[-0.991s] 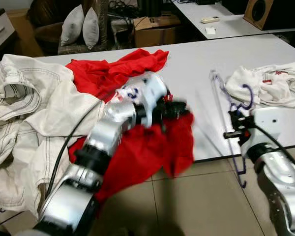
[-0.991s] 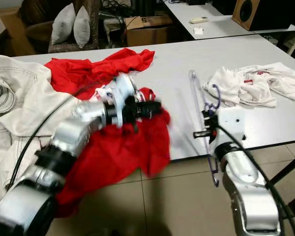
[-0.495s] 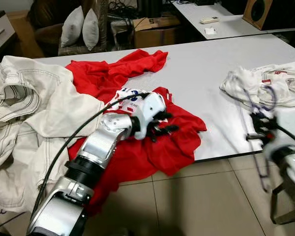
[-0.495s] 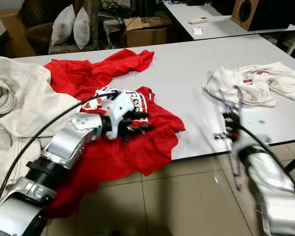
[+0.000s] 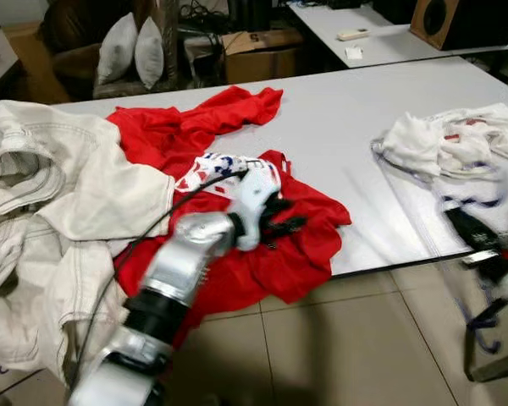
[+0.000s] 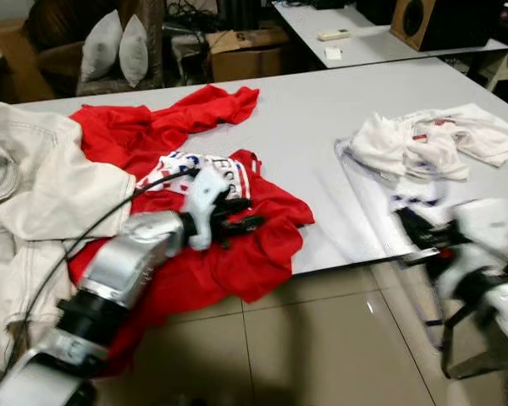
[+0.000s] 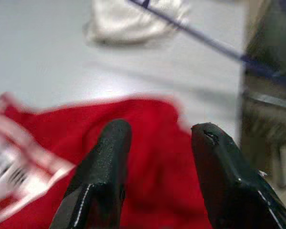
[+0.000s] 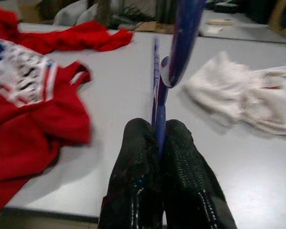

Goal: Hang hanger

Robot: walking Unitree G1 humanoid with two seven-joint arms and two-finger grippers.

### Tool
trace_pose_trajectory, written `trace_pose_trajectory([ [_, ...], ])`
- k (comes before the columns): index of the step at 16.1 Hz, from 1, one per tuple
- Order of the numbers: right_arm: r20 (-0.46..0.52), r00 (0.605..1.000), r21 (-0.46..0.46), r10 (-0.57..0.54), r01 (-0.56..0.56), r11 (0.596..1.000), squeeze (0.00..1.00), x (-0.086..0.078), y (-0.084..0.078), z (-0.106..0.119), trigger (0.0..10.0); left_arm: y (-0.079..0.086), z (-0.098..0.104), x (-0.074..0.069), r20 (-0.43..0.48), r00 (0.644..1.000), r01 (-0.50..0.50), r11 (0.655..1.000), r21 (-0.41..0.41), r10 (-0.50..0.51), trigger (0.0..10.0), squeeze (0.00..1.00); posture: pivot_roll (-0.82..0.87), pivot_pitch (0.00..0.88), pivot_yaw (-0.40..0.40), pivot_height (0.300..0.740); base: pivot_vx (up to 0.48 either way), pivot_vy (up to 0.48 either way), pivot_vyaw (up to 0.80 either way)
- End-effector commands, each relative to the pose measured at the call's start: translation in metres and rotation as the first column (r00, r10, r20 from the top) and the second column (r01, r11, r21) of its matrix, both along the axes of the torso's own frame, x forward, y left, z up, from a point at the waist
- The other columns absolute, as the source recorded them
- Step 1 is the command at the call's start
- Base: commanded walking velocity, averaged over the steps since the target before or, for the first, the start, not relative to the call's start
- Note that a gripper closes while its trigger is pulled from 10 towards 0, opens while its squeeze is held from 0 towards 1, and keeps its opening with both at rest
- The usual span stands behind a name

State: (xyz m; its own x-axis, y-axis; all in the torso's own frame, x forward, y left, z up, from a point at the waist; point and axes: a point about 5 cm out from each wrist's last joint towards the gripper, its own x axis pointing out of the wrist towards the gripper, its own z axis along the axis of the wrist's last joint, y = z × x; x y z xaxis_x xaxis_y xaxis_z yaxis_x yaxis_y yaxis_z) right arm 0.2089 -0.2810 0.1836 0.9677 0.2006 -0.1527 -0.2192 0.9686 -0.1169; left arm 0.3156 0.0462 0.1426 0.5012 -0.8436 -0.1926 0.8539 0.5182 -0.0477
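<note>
Since the earlier frame the right end effector [image 8: 158, 143] has shifted a little near the counter [image 5: 339, 135] edge, carrying the hanger [image 8: 174, 52], while the left end effector [image 7: 159, 143], fingers apart, has settled over the red shirt [image 5: 296, 254]. The hanger is thin, purple-blue and opaque, pinched between the right fingers, near the white cloth [image 5: 440, 148].
</note>
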Motion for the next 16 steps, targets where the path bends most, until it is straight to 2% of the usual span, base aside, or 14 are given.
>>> trace_pose_trajectory([
  [1, 0.014, 1.0, 0.004, -0.013, 0.013, 1.0, 0.0, -0.001, -0.006, 0.005, 10.0, -0.001, 0.002, 0.001, 0.015, 1.0, -0.017, 1.0, 0.002, 0.017, 10.0, 0.0, -0.09, 0.0, 0.075, 0.74, 0.0, 0.0, 0.0],
  [2, 0.01, 0.999, 0.001, -0.031, 0.031, 1.0, 0.0, -0.001, -0.01, 0.006, 10.0, -0.007, 0.0, 0.001, 0.002, 0.999, -0.038, 0.999, 0.003, 0.038, 10.0, 1.0, -0.1, 0.0, 0.071, 0.74, 0.0, 0.0, 0.0],
  [4, -0.004, 0.999, -0.005, -0.04, 0.04, 0.999, 0.0, -0.001, -0.009, 0.005, 10.0, -0.015, -0.004, 0.003, 0.021, 0.998, -0.065, 0.998, 0.02, 0.064, 10.0, 1.0, -0.12, 0.0, 0.069, 0.74, 0.0, 0.0, 0.0],
  [5, -0.013, 0.999, -0.012, -0.043, 0.042, 0.999, 0.0, -0.001, -0.007, 0.004, 10.0, -0.017, -0.01, 0.005, 0.067, 0.995, -0.083, 0.992, 0.098, 0.077, 10.0, 0.95, -0.13, 0.0, 0.071, 0.74, 0.0, 0.0, 0.0],
  [6, -0.017, 0.999, -0.017, -0.032, 0.032, 0.999, 0.0, -0.001, -0.002, 0.004, 10.0, -0.016, -0.022, 0.009, 0.119, 0.989, -0.11, 0.973, 0.203, 0.087, 10.0, 0.0, -0.15, 0.0, 0.077, 0.74, 0.0, 0.0, 0.0],
  [7, -0.018, 0.999, -0.022, -0.026, 0.026, 0.999, 0.0, -0.002, 0.001, 0.004, 10.0, -0.013, -0.03, 0.011, 0.149, 0.984, -0.136, 0.954, 0.266, 0.099, 10.0, 0.0, -0.16, 0.0, 0.084, 0.74, 0.0, 0.0, 0.0],
  [9, -0.019, 1.0, -0.023, -0.023, 0.023, 0.999, 0.0, -0.003, 0.002, 0.005, 10.0, -0.01, -0.036, 0.012, 0.151, 0.984, -0.136, 0.943, 0.303, 0.094, 10.0, 0.0, -0.17, 0.0, 0.09, 0.74, 0.0, 0.0, 0.0],
  [10, -0.018, 1.0, -0.022, -0.024, 0.023, 0.999, 0.0, -0.004, 0.004, 0.005, 10.0, -0.009, -0.044, 0.01, 0.109, 0.991, -0.112, 0.946, 0.304, 0.082, 0.4, 0.0, -0.18, 0.0, 0.097, 0.74, 0.0, 0.0, 0.0],
  [11, -0.017, 1.0, -0.022, -0.026, 0.026, 0.999, 0.0, -0.005, 0.005, 0.005, 10.0, -0.009, -0.048, 0.01, 0.097, 0.992, -0.1, 0.948, 0.303, 0.074, 0.0, 0.0, -0.18, 0.0, 0.101, 0.74, 0.0, 0.0, 0.0],
  [13, -0.018, 0.999, -0.023, -0.029, 0.028, 0.999, 0.0, -0.005, 0.006, 0.005, 10.0, -0.009, -0.053, 0.009, 0.066, 0.995, -0.09, 0.952, 0.292, 0.074, 0.0, 0.0, -0.18, 0.0, 0.103, 0.74, 0.0, 0.0, 0.0],
  [16, -0.016, 1.0, -0.026, -0.02, 0.02, 0.999, 0.0, -0.002, 0.008, 0.004, 10.0, 0.003, -0.057, 0.017, 0.092, 0.988, -0.151, 0.927, 0.343, 0.127, 0.0, 0.0, -0.17, 0.0, 0.097, 0.74, 0.0, 0.0, 0.0],
])
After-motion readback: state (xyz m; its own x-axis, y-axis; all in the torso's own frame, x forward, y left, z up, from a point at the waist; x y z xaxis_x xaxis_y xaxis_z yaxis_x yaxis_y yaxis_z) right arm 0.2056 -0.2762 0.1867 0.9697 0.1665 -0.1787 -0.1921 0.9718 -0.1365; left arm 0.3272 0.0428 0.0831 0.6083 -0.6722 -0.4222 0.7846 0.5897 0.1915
